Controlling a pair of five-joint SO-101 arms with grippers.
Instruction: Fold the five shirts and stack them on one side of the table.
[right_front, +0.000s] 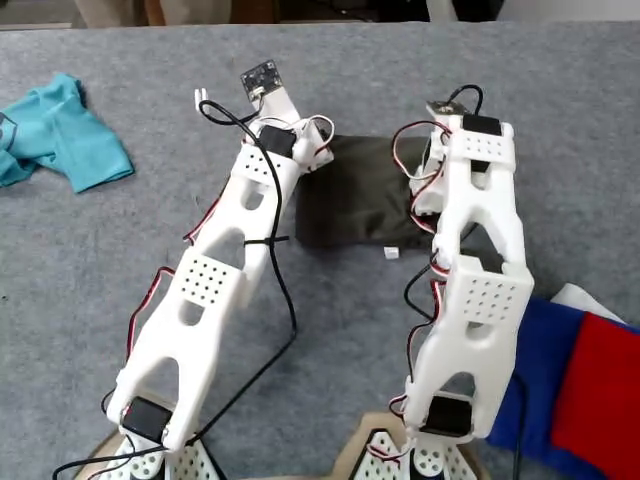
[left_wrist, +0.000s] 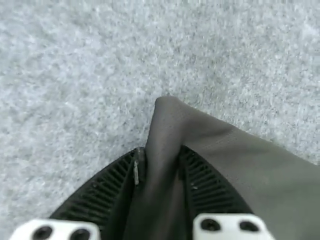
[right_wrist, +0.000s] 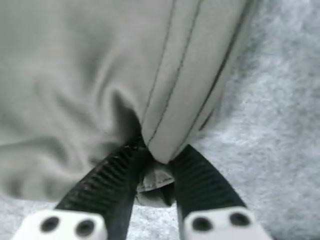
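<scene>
Dark shirt (right_front: 355, 195) lay as a compact rectangle on the grey table (right_front: 400, 60), midway between its left and right edges and somewhat nearer the far edge. The left gripper (left_wrist: 159, 167) was clenched on a raised pinch of cloth at the shirt's left-hand border, and a peak of fabric stood up between its ribbed pads. The right gripper (right_wrist: 152, 160) was likewise clamped, grasping the stitched hem at the opposite border, with cloth bunched behind it.

A teal shirt (right_front: 60, 135) lay crumpled near the far left corner. A blue shirt (right_front: 545, 365) and a red shirt (right_front: 600, 390), touching each other, occupied the near right corner and probably formed the stack.

Handling, as judged: the fabric appeared light, limp and easily creased, neither fragile nor slippery against ribbed pads. It would sag between two holds and drag on the rough table cover. Holds at hems or corners, where the layers were doubled, looked the most secure. A pinch taken mid-panel would likely bunch the cloth and spoil the fold.
</scene>
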